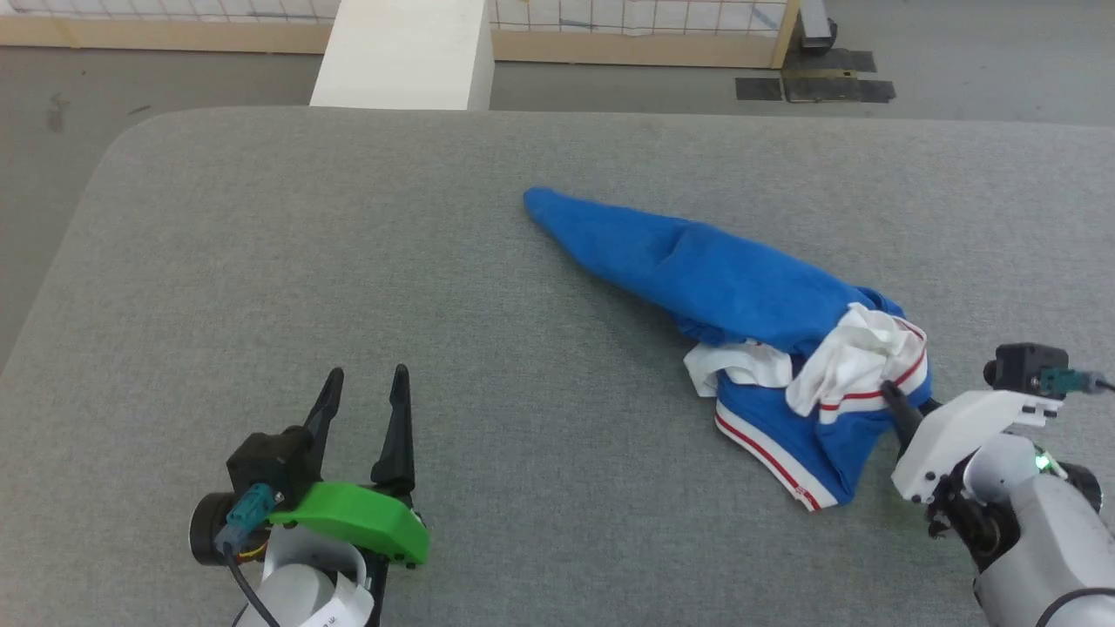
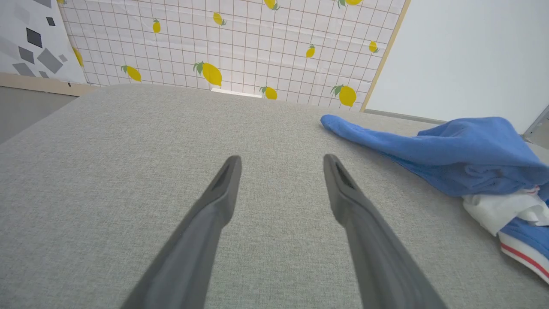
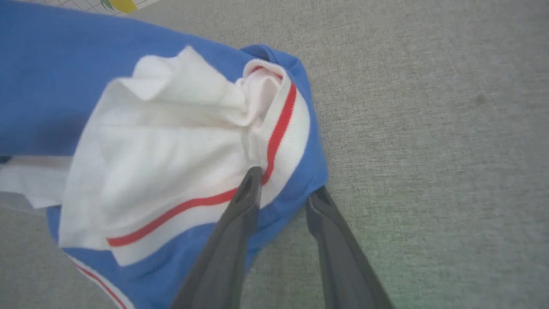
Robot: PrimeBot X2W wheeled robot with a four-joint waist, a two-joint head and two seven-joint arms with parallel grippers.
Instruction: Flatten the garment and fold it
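The garment point(image 1: 740, 287) lies bunched in a long cone on the right half of the grey table, blue body pointing far-left, white sleeves and red-and-white trim heaped at its near end. My right gripper point(image 1: 902, 409) is at that near end. In the right wrist view, the right gripper point(image 3: 286, 183) has its jaws parted, one finger on the striped trim of the garment point(image 3: 51, 86) and the blue edge lying loosely between them. At the near left my left gripper point(image 1: 368, 374) rests open and empty, well clear of the cloth. The left wrist view shows the left gripper point(image 2: 282, 161) over bare table, the garment point(image 2: 463, 150) to its right.
The grey padded table point(image 1: 261, 261) has a rounded far-left corner, with floor beyond its left and far edges. A white block point(image 1: 401, 52) stands past the far edge. A lemon-patterned wall point(image 2: 240, 43) rises behind the table.
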